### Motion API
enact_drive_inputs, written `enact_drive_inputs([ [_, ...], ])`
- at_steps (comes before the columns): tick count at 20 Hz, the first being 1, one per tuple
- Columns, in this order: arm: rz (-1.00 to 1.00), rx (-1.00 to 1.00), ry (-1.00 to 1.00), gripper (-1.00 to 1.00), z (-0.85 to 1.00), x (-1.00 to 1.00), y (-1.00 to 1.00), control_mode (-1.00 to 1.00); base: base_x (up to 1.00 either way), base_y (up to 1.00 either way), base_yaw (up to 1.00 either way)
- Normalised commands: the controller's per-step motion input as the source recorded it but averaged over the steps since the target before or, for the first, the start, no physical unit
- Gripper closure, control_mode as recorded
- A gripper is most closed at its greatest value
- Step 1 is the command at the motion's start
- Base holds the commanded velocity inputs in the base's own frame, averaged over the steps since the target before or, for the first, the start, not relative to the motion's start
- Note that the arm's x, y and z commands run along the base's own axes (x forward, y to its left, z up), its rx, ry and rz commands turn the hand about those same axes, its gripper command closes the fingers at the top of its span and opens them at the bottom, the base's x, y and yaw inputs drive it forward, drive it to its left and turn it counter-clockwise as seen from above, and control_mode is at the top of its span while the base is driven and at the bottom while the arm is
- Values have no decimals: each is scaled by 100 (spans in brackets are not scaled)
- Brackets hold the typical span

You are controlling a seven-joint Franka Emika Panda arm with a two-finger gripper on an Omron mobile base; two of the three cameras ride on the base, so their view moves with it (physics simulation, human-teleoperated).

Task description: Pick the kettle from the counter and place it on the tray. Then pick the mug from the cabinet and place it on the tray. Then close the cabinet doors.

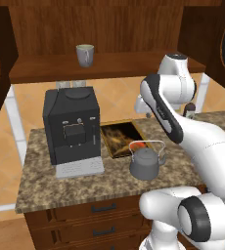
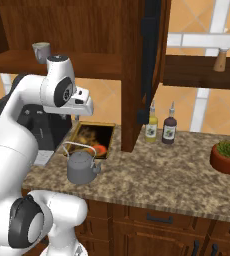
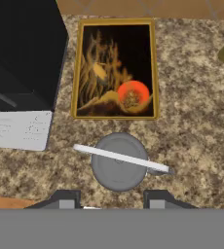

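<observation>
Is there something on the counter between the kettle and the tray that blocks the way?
Nothing visible does. The kettle stands on bare counter just beside the tray. The coffee machine stands off to one side, not between them.

Home kitchen, rendered. Speckled granite worktop over dark wooden drawers with black handles. Black coffee machine at the worktop's left end, kettle near the front edge. Open wall cabinet holds a mug. Sauce bottles and potted plant further right. Tiled wall behind.
</observation>
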Motion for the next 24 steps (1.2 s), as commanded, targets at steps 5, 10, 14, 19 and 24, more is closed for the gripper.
enact_drive_inputs([
  [5, 3, -16, 0, -100, -15, -17, 0, -100, 0, 0, 0],
  [10, 24, -24, -1, -100, -32, -41, 0, -100, 0, 0, 0],
  [14, 37, -27, 0, -100, -30, -30, 0, -100, 0, 0, 0],
  [19, 43, -21, 0, -100, -28, -9, 0, -100, 0, 0, 0],
  [24, 33, -13, 1, -100, -22, 24, 0, -100, 0, 0, 0],
])
